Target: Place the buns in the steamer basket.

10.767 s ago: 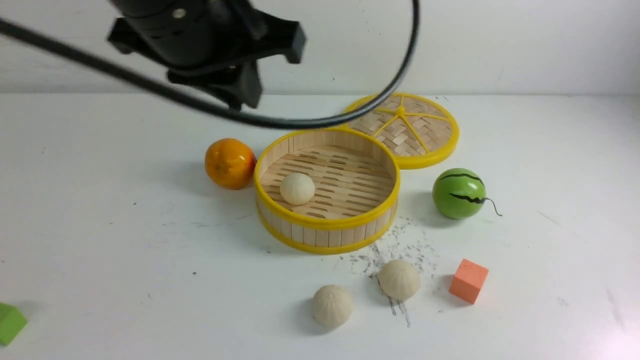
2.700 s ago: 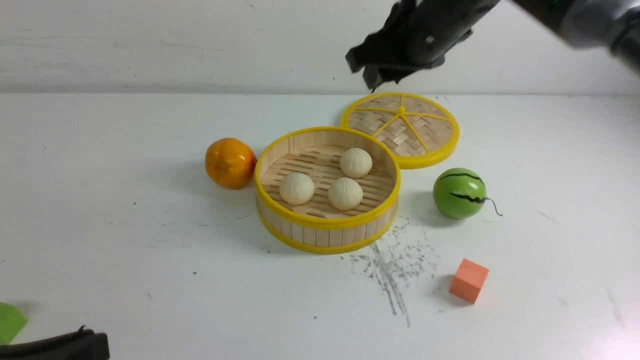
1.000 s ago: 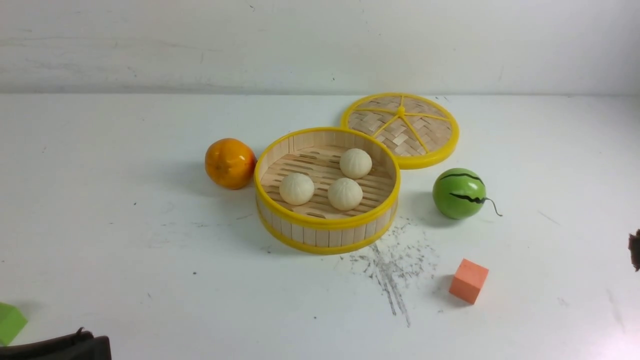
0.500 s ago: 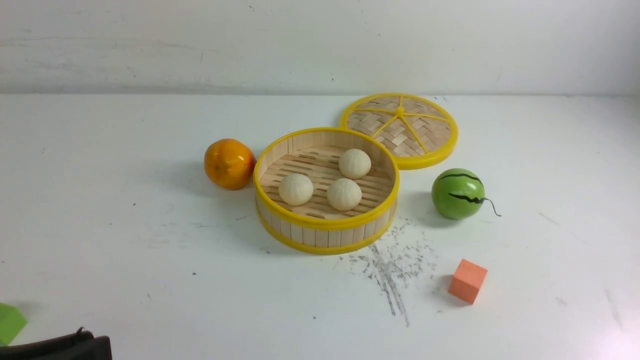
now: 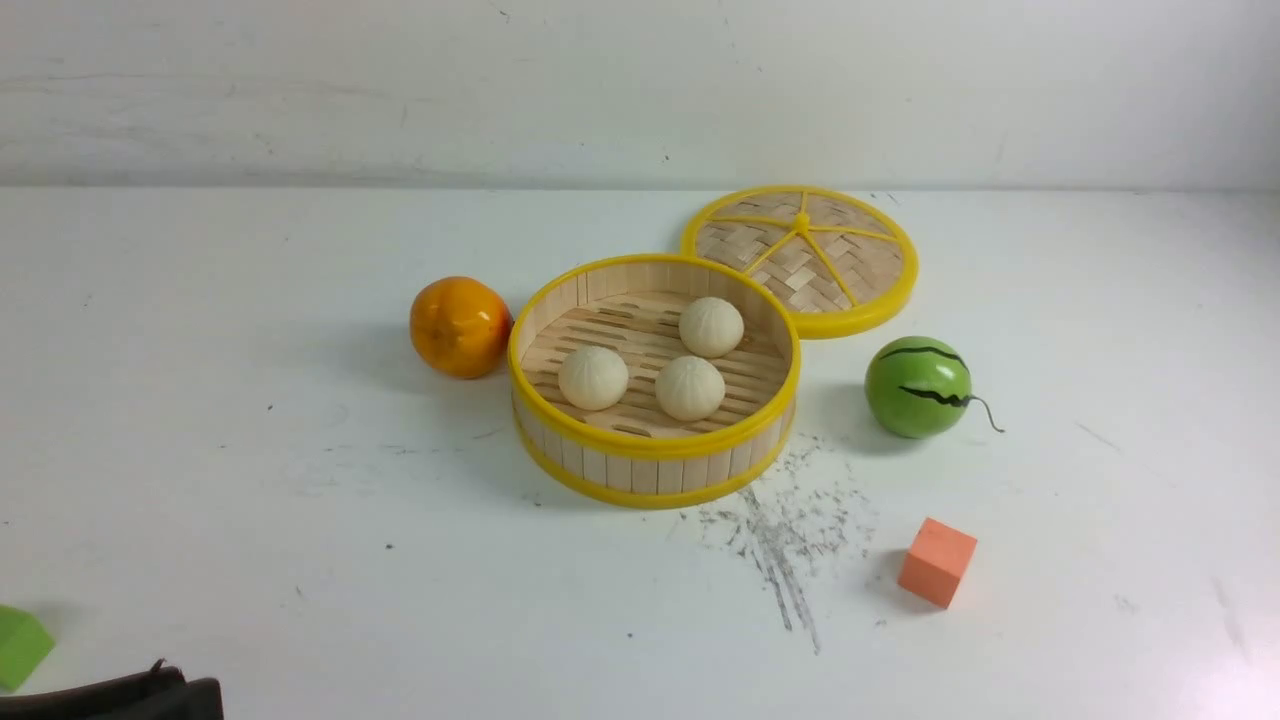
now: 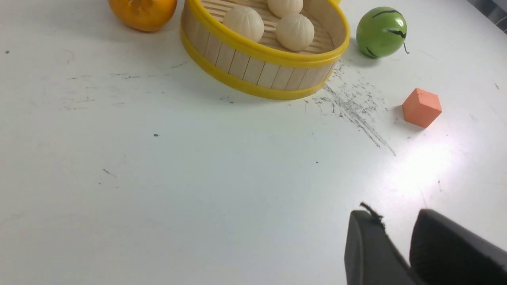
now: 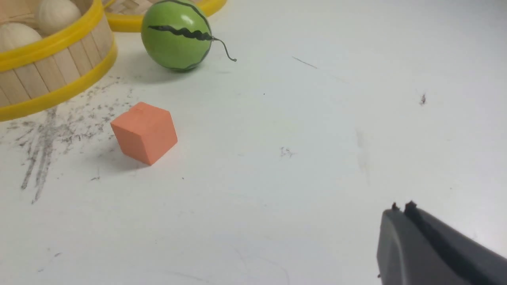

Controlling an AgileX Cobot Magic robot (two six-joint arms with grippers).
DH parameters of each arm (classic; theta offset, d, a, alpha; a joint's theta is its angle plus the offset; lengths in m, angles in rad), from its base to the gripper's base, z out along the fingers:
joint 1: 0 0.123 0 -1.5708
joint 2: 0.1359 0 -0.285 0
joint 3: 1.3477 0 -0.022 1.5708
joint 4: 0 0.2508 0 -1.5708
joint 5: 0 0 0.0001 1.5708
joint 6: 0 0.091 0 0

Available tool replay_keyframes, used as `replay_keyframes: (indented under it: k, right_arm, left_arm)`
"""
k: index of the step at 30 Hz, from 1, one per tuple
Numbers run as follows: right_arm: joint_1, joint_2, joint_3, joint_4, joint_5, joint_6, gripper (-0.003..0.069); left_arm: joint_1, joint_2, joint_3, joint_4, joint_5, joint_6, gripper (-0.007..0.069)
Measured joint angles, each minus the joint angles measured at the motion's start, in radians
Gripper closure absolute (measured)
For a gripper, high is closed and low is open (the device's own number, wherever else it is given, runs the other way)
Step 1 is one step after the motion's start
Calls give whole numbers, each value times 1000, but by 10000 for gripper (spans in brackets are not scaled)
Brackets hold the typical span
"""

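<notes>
Three cream-white buns (image 5: 593,377) (image 5: 690,388) (image 5: 711,326) lie inside the round bamboo steamer basket (image 5: 650,445) at the table's middle. The left wrist view also shows the buns (image 6: 295,31) in the basket (image 6: 257,71). My left gripper (image 6: 396,215) hovers over bare table near the front left, far from the basket, open by a narrow gap and empty; only a dark part of it (image 5: 150,695) shows in the front view. My right gripper (image 7: 400,209) is shut and empty, low over the table to the right of the basket (image 7: 47,67).
An orange fruit (image 5: 459,326) touches the basket's left side. The woven lid (image 5: 800,258) lies flat behind it on the right. A green striped melon ball (image 5: 918,386) and an orange cube (image 5: 937,561) sit to the right, a green block (image 5: 18,647) at the front left edge.
Two buns that lay on the table earlier now sit in the basket with the first. The right arm has drawn back out of the front view within the last second.
</notes>
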Motion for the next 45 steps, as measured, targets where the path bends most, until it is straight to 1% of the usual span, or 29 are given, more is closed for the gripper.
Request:
replay_keyframes:
  k: [19, 32, 36, 38, 39, 42, 43, 44, 45]
  right_arm:
    - [0, 0, 0, 1, 1, -5, 676]
    - [0, 0, 0, 1, 1, -8, 669]
    - [0, 0, 0, 1, 1, -8, 665]
    - [0, 0, 0, 1, 1, -8, 665]
    - [0, 0, 0, 1, 1, -8, 663]
    - [0, 0, 0, 1, 1, -8, 660]
    - [0, 0, 0, 1, 1, -8, 660]
    - [0, 0, 0, 1, 1, -8, 659]
    - [0, 0, 0, 1, 1, -8, 658]
  left_arm:
    - [0, 0, 0, 0, 0, 0, 460]
    - [0, 0, 0, 0, 0, 0, 442]
    - [0, 0, 1, 4, -36, 0, 445]
    - [4, 0, 2, 4, -63, 0, 459]
    - [20, -6, 11, 6, -110, 0, 489]
    - [106, -51, 64, 8, -230, 0, 601]
    - [113, -56, 69, 8, -246, 0, 609]
    - [172, -96, 108, 5, -295, 0, 638]
    - [203, -121, 128, 4, -312, 0, 638]
